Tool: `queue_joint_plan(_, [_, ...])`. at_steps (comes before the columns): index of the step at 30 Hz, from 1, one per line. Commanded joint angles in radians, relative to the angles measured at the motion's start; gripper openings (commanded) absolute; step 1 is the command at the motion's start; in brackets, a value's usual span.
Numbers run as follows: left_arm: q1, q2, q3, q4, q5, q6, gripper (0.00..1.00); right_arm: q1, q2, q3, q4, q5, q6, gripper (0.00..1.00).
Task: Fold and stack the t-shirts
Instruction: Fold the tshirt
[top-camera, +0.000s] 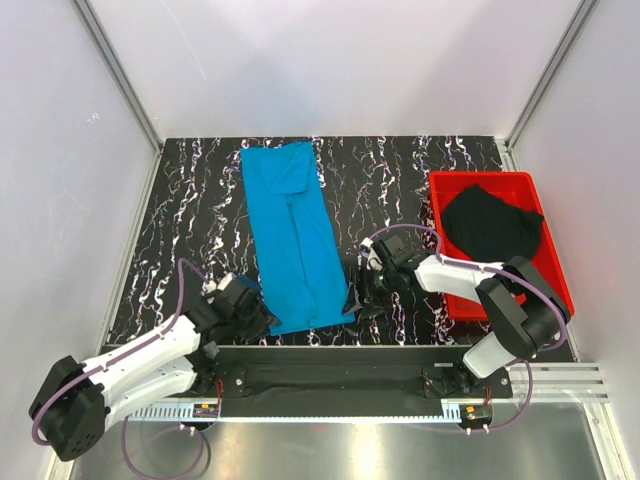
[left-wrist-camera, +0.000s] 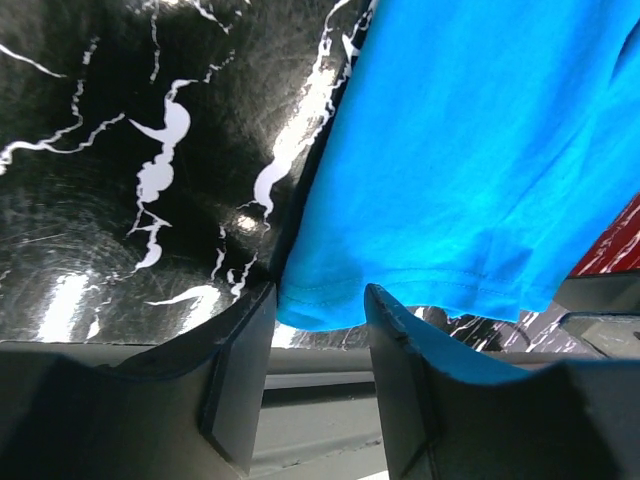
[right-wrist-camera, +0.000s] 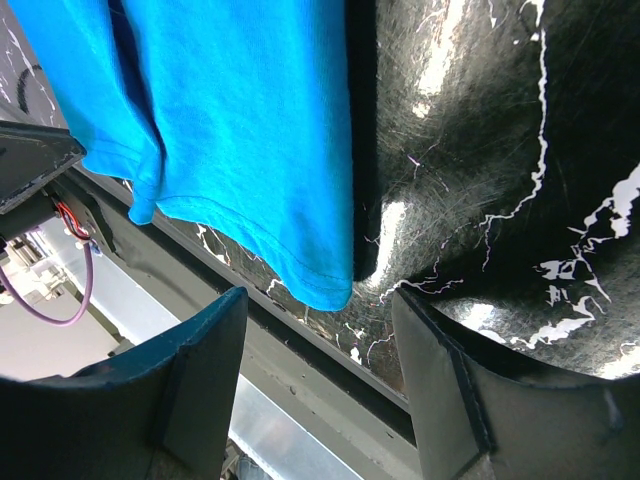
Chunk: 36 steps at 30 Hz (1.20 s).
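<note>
Both grippers sit low at the table's near edge with fingers apart and nothing clamped. The left gripper (left-wrist-camera: 318, 298) has the near-left corner of the hem just at its fingertips, and the right gripper (right-wrist-camera: 318, 300) frames the near-right corner the same way. That matched placement suggests a two-handed pinch of the hem, probably to carry it over towards the far end.

The black marbled table (top-camera: 190, 210) carries the sky-blue t-shirt (top-camera: 295, 235). It lies flat as a long narrow strip running away from the arms, already folded in lengthwise, its stitched hem (left-wrist-camera: 400, 290) nearest them.

To the right stands the red plastic tray (top-camera: 548, 195), with the right arm's forearm reaching across its near-left part. Inside it the black t-shirt (top-camera: 490, 225) lies crumpled and unfolded, well apart from the blue one.

Nothing blocks either corner. The hem does lie close to the table's front rail, so the fingers have little room to get under the cloth.
</note>
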Motion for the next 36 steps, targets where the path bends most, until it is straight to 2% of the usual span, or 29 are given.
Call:
queue_joint_plan(1, [-0.010, 0.018, -0.064, -0.060, -0.018, -0.022, 0.47, 0.008, 0.012, 0.003, -0.014, 0.103, -0.029, 0.68])
queue_joint_plan(7, [-0.010, -0.014, -0.067, -0.080, -0.025, -0.020, 0.38, 0.010, 0.012, 0.000, -0.014, 0.104, -0.030, 0.68])
queue_joint_plan(12, [-0.010, -0.019, -0.064, -0.089, -0.025, -0.007, 0.26, 0.010, 0.038, -0.008, -0.005, 0.098, -0.017, 0.69])
queue_joint_plan(14, [-0.010, -0.026, -0.067, -0.091, -0.022, 0.001, 0.19, 0.010, 0.060, -0.015, 0.010, 0.087, -0.006, 0.66])
queue_joint_plan(18, [-0.010, -0.046, -0.073, -0.091, -0.018, 0.010, 0.13, 0.010, 0.071, -0.021, 0.049, 0.067, 0.013, 0.61])
queue_joint_plan(23, [-0.015, -0.069, -0.078, -0.095, -0.013, 0.021, 0.00, 0.010, 0.110, -0.041, 0.096, 0.009, 0.032, 0.57])
queue_joint_plan(24, [-0.017, -0.075, -0.079, -0.100, -0.015, 0.021, 0.00, 0.010, 0.115, -0.047, 0.113, 0.006, 0.036, 0.56])
queue_joint_plan(27, [-0.024, -0.091, -0.079, -0.104, -0.016, 0.029, 0.00, 0.010, 0.127, -0.070, 0.145, -0.011, 0.049, 0.47])
queue_joint_plan(31, [-0.032, -0.123, -0.072, -0.114, -0.015, 0.073, 0.00, 0.010, 0.088, -0.096, 0.151, -0.010, 0.065, 0.23])
queue_joint_plan(32, [-0.037, -0.132, -0.060, -0.126, -0.034, 0.079, 0.00, 0.011, 0.071, -0.107, 0.145, -0.005, 0.069, 0.11])
queue_joint_plan(34, [-0.055, -0.182, -0.049, -0.164, -0.056, 0.087, 0.00, 0.017, 0.023, -0.110, 0.130, 0.012, 0.074, 0.02])
queue_joint_plan(36, [-0.069, -0.232, -0.043, -0.169, -0.082, 0.081, 0.00, 0.033, 0.005, -0.101, 0.109, 0.020, 0.075, 0.00])
